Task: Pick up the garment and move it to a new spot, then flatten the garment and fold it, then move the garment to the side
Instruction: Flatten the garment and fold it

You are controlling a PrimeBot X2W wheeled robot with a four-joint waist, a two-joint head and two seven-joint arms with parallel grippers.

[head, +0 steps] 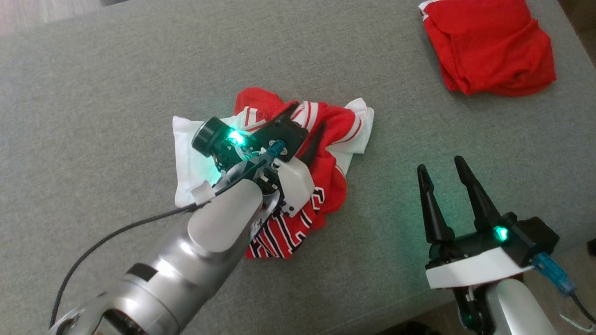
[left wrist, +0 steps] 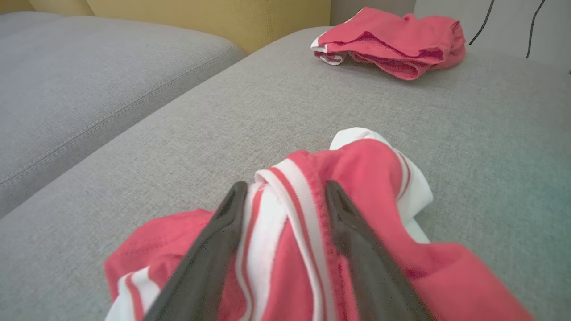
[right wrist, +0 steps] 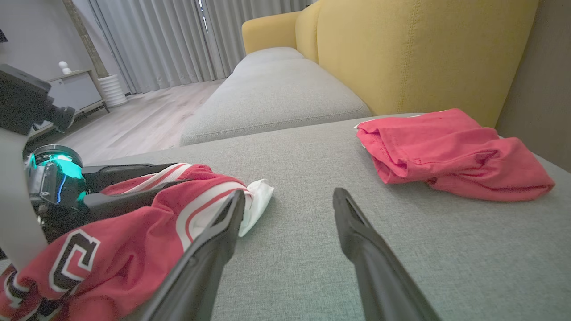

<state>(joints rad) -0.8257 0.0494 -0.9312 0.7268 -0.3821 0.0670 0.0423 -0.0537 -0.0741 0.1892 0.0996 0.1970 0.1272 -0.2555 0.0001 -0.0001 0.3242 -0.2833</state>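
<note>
Left wrist view, left hand [left wrist: 285, 185] astride garment [left wrist: 267, 236]

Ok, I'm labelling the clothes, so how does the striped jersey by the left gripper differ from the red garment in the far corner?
The striped jersey has white bands and black lettering; the red garment is nearly plain red. The left gripper, open, straddles a fold of the jersey; nothing touches the red garment. Both lie crumpled on the grey cushion.

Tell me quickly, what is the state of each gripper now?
Left gripper: open, astride a striped fold of the jersey.
Right gripper: open, holding nothing.
</note>
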